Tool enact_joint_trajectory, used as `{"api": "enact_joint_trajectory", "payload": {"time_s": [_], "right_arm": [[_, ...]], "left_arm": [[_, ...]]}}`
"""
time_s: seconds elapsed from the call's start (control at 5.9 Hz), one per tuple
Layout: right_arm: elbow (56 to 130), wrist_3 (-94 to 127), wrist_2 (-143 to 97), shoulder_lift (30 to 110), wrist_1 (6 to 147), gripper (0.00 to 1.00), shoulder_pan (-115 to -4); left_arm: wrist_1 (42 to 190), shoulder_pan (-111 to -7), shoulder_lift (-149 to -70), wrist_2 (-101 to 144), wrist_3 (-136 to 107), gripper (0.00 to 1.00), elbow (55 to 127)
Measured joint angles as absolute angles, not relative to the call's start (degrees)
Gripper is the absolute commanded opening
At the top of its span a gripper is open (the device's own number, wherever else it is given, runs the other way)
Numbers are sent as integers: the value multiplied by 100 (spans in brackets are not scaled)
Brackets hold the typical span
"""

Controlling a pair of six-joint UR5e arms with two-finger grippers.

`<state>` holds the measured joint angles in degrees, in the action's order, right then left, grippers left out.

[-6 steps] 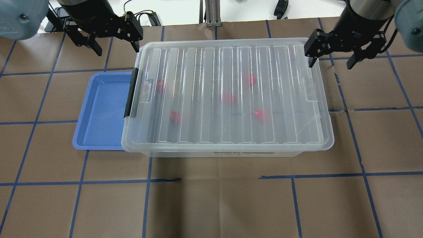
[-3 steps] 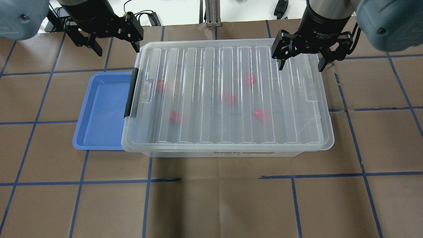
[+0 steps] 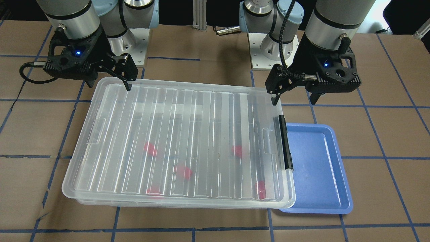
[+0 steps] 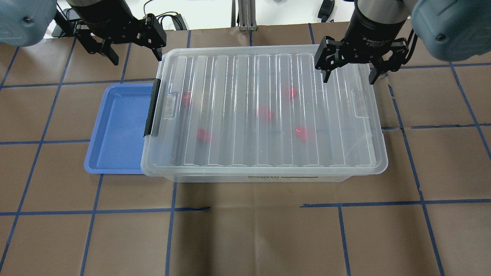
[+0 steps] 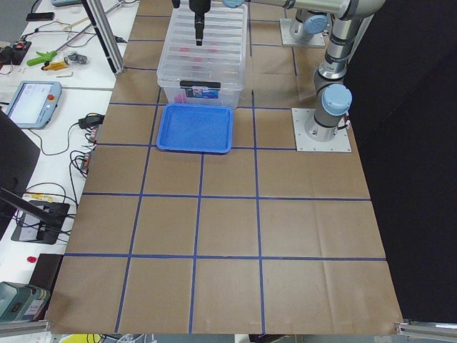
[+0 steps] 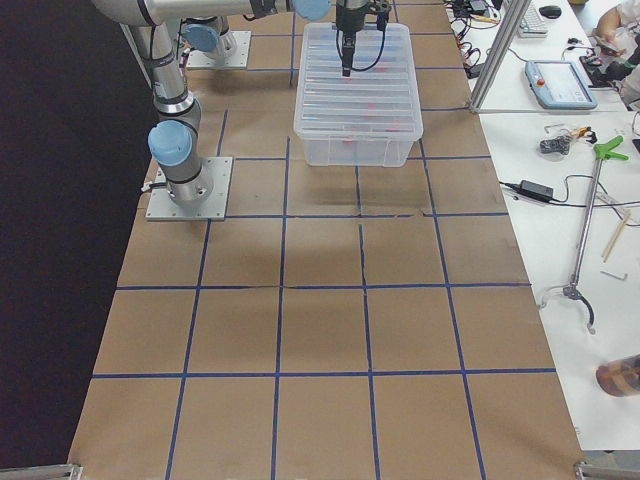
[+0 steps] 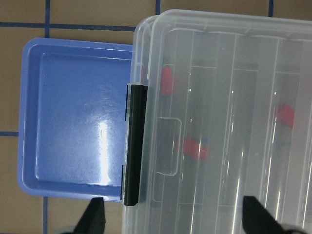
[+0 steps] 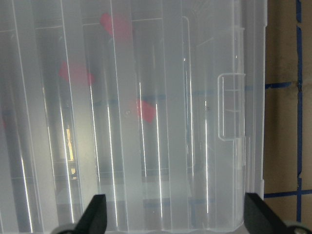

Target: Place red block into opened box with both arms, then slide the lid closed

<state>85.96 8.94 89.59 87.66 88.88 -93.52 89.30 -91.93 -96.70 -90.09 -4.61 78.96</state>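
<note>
The ridged clear lid (image 4: 238, 84) lies over the clear box (image 4: 230, 178), whose black latch (image 4: 152, 109) is on its left end. Several red blocks (image 4: 264, 113) show blurred through the lid, also in the left wrist view (image 7: 195, 148) and the right wrist view (image 8: 77, 73). My left gripper (image 4: 135, 56) hangs open above the table, just off the box's far left corner. Over the lid's far right corner hangs my right gripper (image 4: 349, 78), open and holding nothing. Both are also in the front view: the left (image 3: 292, 100) one at right, the right (image 3: 109, 86) one at left.
A blue tray (image 4: 115, 130) lies against the box's left end, partly tucked under the lid's edge. Brown paper with blue tape lines covers the table (image 4: 245, 237). Both arm bases (image 3: 268, 50) stand on the near side of the box.
My right gripper moved left, from beyond the box's right end to over the lid's far right corner, then held almost still. The left gripper, lid and blocks have not moved.
</note>
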Motion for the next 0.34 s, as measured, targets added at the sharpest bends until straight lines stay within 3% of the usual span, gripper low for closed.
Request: {"api": "enact_joint_trajectory", "payload": {"time_s": [0.34], "right_arm": [[8607,888,8993,8771,8894,100,-9344]], "left_arm": [[8930,-9193,-9674,-9009,-457,99,7897]]}}
